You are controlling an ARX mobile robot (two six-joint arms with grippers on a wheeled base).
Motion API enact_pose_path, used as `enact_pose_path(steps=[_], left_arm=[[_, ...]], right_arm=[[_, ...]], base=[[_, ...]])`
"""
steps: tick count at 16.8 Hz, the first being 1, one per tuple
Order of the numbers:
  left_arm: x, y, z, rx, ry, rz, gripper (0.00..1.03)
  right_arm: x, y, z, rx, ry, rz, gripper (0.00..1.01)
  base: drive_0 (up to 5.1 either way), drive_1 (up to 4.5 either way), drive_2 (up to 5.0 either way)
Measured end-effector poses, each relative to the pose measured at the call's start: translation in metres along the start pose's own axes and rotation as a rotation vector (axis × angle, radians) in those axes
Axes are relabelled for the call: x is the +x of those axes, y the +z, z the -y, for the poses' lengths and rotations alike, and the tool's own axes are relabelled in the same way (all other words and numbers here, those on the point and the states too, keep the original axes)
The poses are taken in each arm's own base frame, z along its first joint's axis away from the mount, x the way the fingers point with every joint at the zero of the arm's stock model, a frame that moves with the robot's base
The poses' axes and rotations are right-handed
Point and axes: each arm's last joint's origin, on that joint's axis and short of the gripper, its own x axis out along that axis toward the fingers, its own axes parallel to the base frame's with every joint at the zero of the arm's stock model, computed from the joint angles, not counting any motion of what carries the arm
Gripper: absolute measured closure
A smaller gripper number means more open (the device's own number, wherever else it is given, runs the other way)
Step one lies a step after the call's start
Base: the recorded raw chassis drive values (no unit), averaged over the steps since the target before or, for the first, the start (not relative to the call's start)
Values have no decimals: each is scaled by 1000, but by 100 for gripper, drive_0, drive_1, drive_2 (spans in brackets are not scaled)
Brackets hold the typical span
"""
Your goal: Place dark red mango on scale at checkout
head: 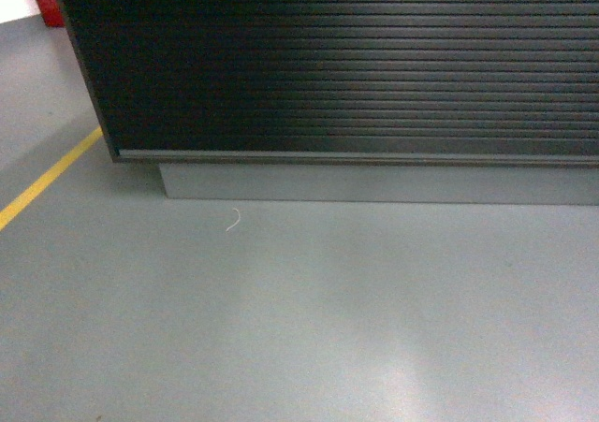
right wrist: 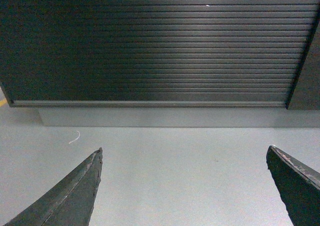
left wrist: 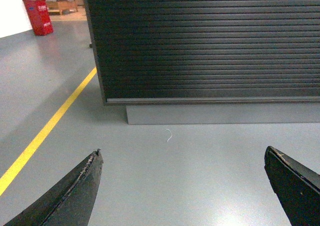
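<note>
While both grippers gape, the checkout [head: 356, 66] shows no legible writing.

1 checkout [head: 356, 66] counter w/ ribbed front, 1 grey plinth [head: 374, 183]. 1 yellow floor line [head: 47, 179]. 1 white thread scrap [head: 234, 220]. 1 red box [left wrist: 38, 16]. 2 grippers, 2 fingers ea.

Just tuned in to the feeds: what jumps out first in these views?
The dark ribbed front of the checkout fills the upper part of every view, sitting on a grey plinth. A yellow floor line runs along the grey floor to its left, with a red box far behind. Both the left end effector and the right end effector are open and hold nothing; no mango or scale shows.
</note>
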Motion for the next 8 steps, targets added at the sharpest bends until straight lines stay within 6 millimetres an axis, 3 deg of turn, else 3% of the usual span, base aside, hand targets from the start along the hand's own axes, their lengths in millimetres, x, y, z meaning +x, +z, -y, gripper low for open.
enact_pose_path(steps=[8], left_arm=[[0, 0, 0, 0, 0, 0, 5]], right_arm=[[0, 0, 0, 0, 0, 0, 3]], base=[[-1, 181, -183]])
